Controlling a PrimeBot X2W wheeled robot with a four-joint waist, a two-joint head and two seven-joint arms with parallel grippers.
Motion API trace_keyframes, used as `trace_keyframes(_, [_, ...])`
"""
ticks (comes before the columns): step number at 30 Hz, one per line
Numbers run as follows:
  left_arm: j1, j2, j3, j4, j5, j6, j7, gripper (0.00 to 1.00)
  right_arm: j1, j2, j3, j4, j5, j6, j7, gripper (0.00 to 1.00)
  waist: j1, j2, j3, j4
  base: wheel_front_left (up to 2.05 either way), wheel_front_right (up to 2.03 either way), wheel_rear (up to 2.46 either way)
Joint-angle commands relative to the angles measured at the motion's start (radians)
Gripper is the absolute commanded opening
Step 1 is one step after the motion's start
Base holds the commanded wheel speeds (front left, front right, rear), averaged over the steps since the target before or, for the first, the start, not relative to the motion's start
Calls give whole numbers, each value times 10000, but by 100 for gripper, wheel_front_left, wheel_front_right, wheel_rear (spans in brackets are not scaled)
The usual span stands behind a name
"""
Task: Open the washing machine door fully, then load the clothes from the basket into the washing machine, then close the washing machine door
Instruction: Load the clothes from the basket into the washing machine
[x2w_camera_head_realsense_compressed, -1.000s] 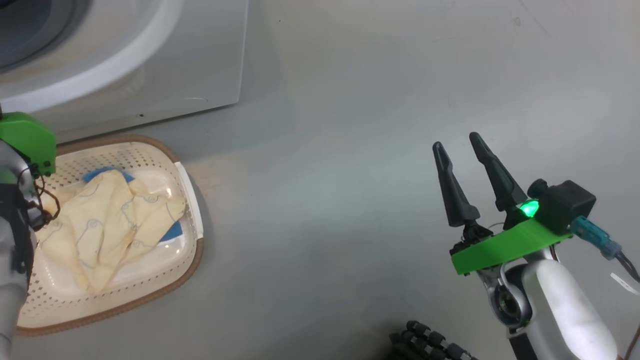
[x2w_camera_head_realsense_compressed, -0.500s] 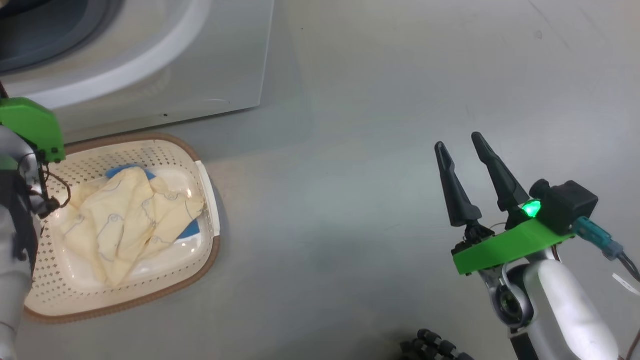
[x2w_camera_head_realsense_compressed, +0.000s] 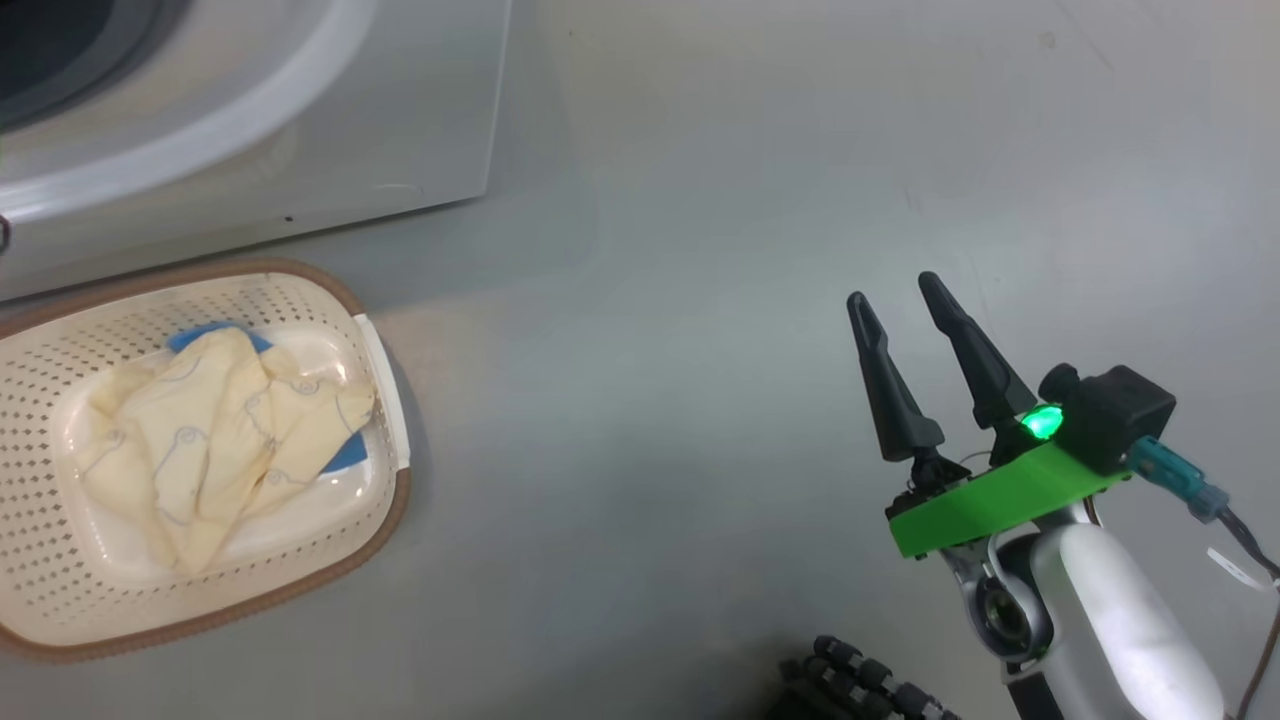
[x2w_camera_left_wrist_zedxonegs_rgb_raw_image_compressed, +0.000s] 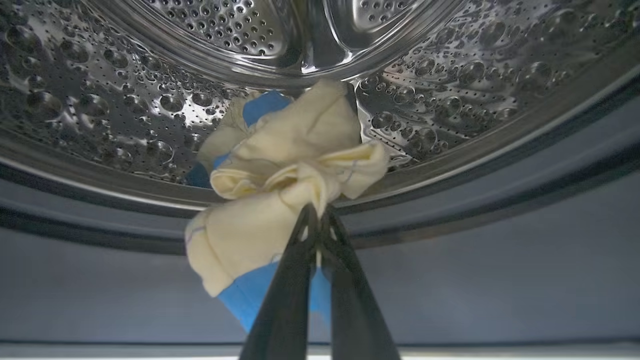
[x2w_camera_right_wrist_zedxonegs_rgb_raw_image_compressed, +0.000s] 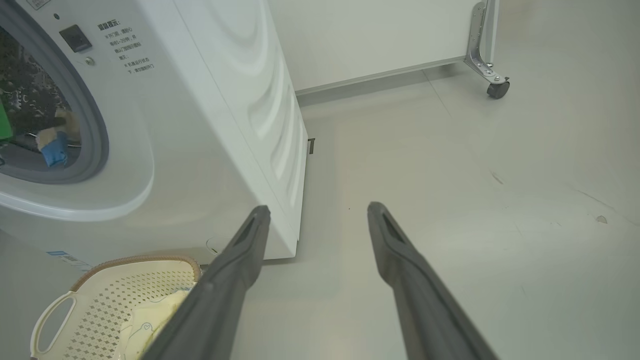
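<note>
Left gripper (x2w_camera_left_wrist_zedxonegs_rgb_raw_image_compressed: 317, 214) clamped on cream garment (x2w_camera_left_wrist_zedxonegs_rgb_raw_image_compressed: 280, 165) at drum (x2w_camera_left_wrist_zedxonegs_rgb_raw_image_compressed: 100, 75) lip just ahead; more clothes (x2w_camera_head_realsense_compressed: 200, 440) in basket (x2w_camera_head_realsense_compressed: 392, 505); right gripper (x2w_camera_head_realsense_compressed: 890, 288) splayed, empty; washer open left.

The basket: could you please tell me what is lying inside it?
Crumpled cream-yellow clothes with blue trim lie in the basket. They cover the middle of its bottom, so anything under them is hidden.

Count. Washer (x2w_camera_right_wrist_zedxonegs_rgb_raw_image_compressed: 210, 125): 1. Drum (x2w_camera_left_wrist_zedxonegs_rgb_raw_image_compressed: 125, 100): 1. Basket (x2w_camera_head_realsense_compressed: 60, 600): 1. Clothes: 2 bundles, basket bundle (x2w_camera_head_realsense_compressed: 210, 440) at frame left, drum bundle (x2w_camera_left_wrist_zedxonegs_rgb_raw_image_compressed: 280, 185) mid-frame. Left gripper (x2w_camera_left_wrist_zedxonegs_rgb_raw_image_compressed: 317, 215): 1. Right gripper (x2w_camera_head_realsense_compressed: 890, 288): 1. Fingers (x2w_camera_right_wrist_zedxonegs_rgb_raw_image_compressed: 225, 290): 2 each. Caster (x2w_camera_right_wrist_zedxonegs_rgb_raw_image_compressed: 497, 89): 1, upper right.
</note>
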Motion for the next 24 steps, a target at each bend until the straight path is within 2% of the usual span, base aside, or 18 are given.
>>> trace_keyframes(1, [-492,626,275,-410,-10,-67,136,0,-59,-83,185,-319,99,16,-97,100,0,0,190,-161,0,0,0])
trace_keyframes(8, [-1473,1200,304,-894,-12,-248,851,0,-290,-83,416,-465,409,16,-97,100,0,0,877,-558,0,0,0])
trace_keyframes(12, [-2038,1566,335,-1151,126,-236,788,0,-474,-83,610,-592,587,16,-97,100,0,0,1325,-765,0,0,0])
trace_keyframes(16, [-2532,1864,498,-1237,199,-238,17,0,-624,-83,762,-638,757,16,-97,100,0,0,1674,-955,0,0,0])
trace_keyframes(20, [-2877,1984,556,-1171,167,-527,-851,0,-757,-83,886,-648,848,16,-97,100,0,0,1988,-1083,0,0,0])
trace_keyframes(24, [-3347,2115,901,-917,82,-418,-2190,0,-894,-83,1048,-670,964,16,-97,100,0,0,2282,-1228,0,0,0])
